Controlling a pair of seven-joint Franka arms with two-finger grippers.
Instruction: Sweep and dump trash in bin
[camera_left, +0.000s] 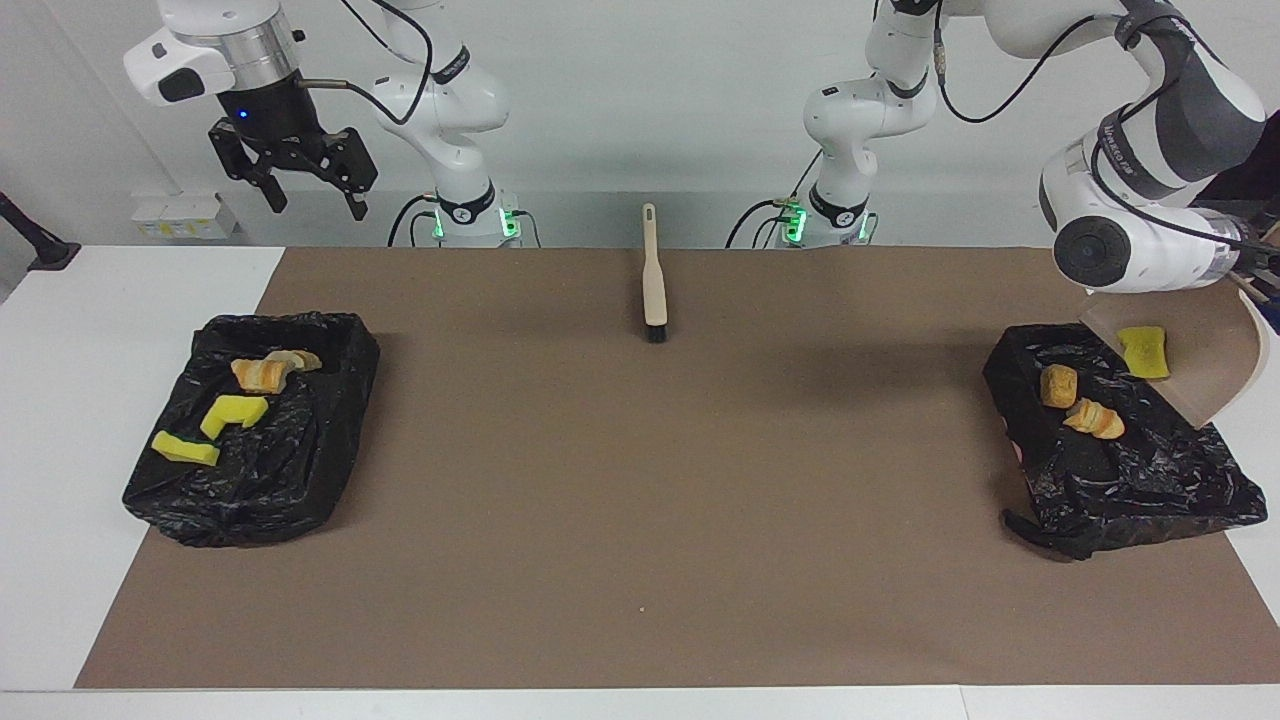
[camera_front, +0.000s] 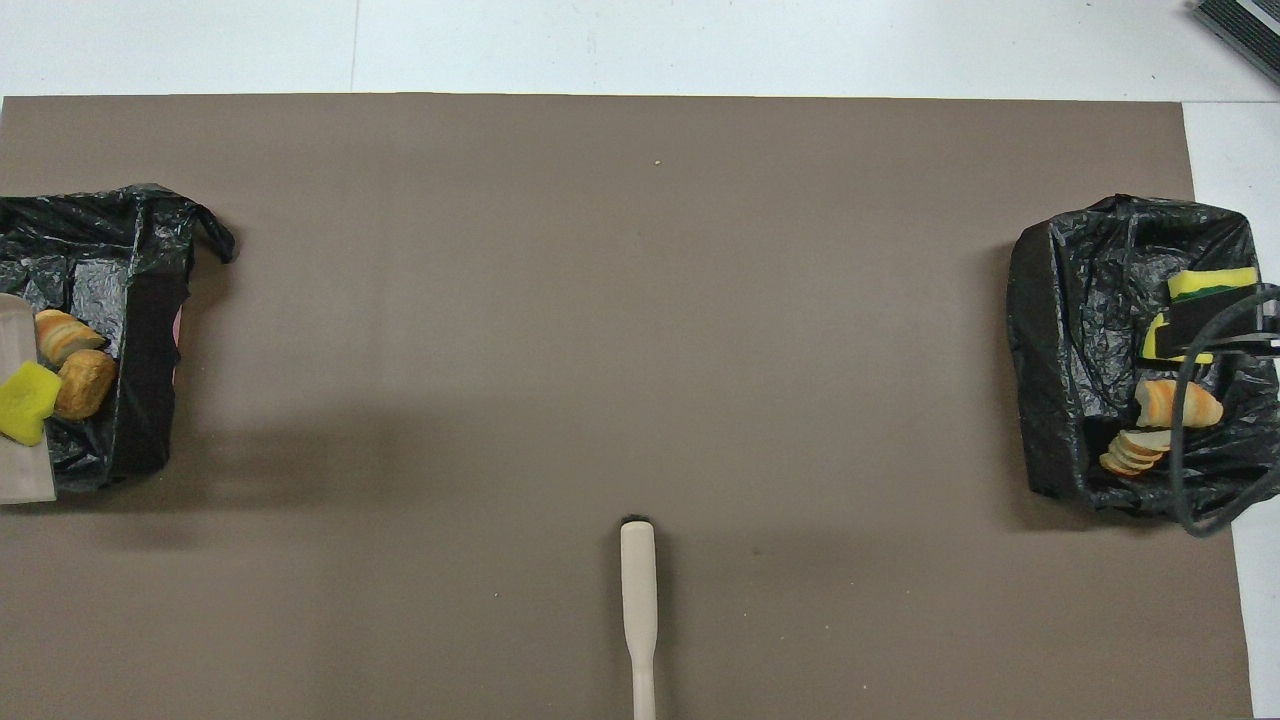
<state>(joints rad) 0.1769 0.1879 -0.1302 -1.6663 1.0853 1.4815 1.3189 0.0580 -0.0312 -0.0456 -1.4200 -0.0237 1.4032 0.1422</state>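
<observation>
Dumping step: left end effector (camera_left: 1262, 272), clamped on the dustpan (camera_left: 1205, 362), tips it over the bin (camera_left: 1120, 470) with one sponge (camera_left: 1141, 351) on it, needs more tilt, while the right end effector (camera_left: 312, 190) waits, fingers apart.

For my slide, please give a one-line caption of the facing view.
Left arm tilts a beige dustpan holding a yellow sponge piece over a black-lined bin; right gripper waits open.
</observation>
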